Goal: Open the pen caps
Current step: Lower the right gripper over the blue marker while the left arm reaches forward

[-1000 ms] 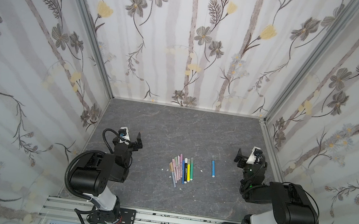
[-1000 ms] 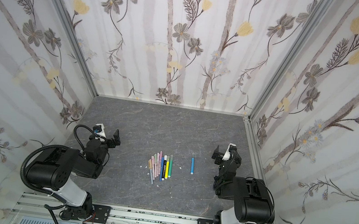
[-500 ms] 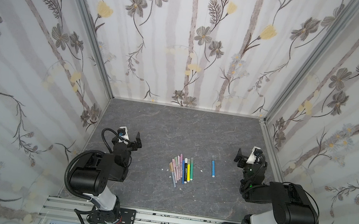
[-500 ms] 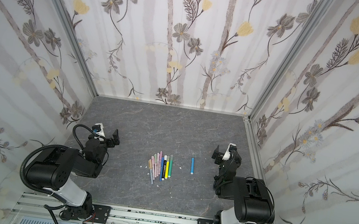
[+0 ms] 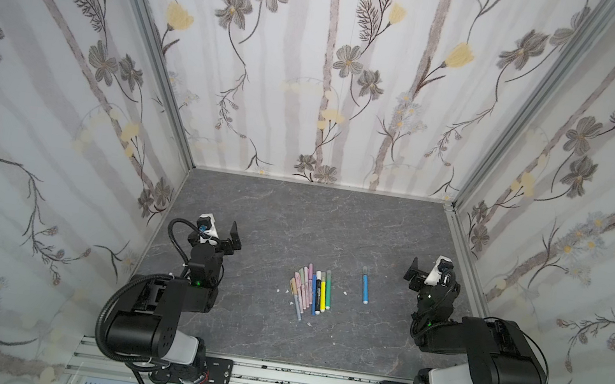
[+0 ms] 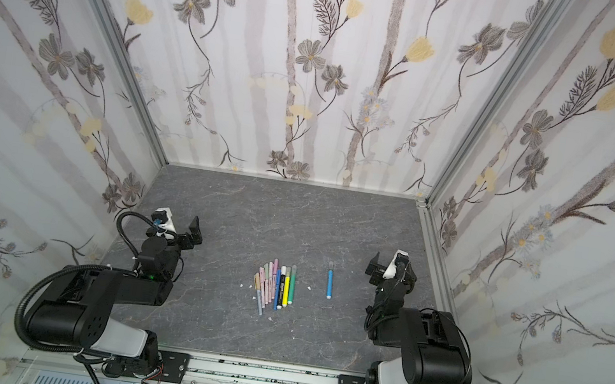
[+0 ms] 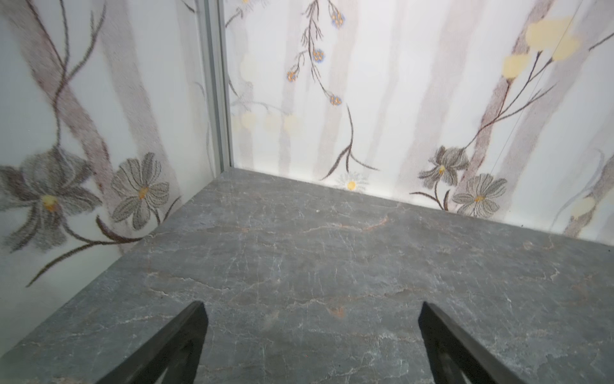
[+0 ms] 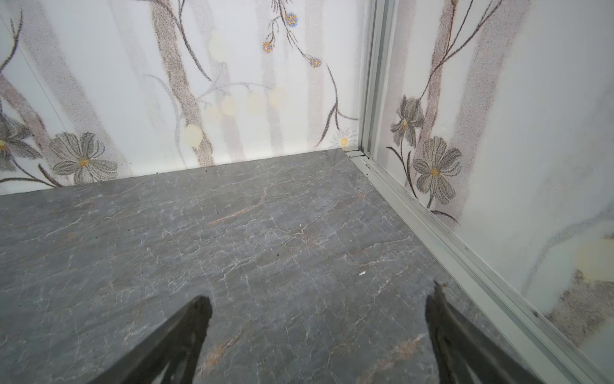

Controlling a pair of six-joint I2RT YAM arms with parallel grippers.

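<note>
Top views are both showing me the pens [image 5: 310,289] lying in a tight row near the middle of the bench [image 5: 294,215], barrels side by side and apparently touching, running roughly front to back. One blue pen [image 5: 365,289] is lying alone, apart from the row on the right arm's side, with a greyish cap [image 5: 365,269] on its far end. The pen caps in the row are looking seated to me, though they are too small here to check one by one. Tiny white flecks [image 6: 309,288] are sitting on the bench around the row.

My left pincer [image 5: 219,231] is hovering well apart from the pens, spread fully wide and gripping nothing; the left wrist view is showing only bare bench between its tips [image 7: 311,304]. My right pincer [image 5: 429,269] is doing the same near the right wall, wide apart and empty [image 8: 319,292], and neither wrist camera is catching a pen.

I am judging that nothing is uncapped yet. What is worrying me is the crowding: a wide pincer dropping into that row is likely to pinch two barrels or scatter the neighbours. Round barrels may roll, and a grip spanning cap and barrel together would be pulling nothing apart.
</note>
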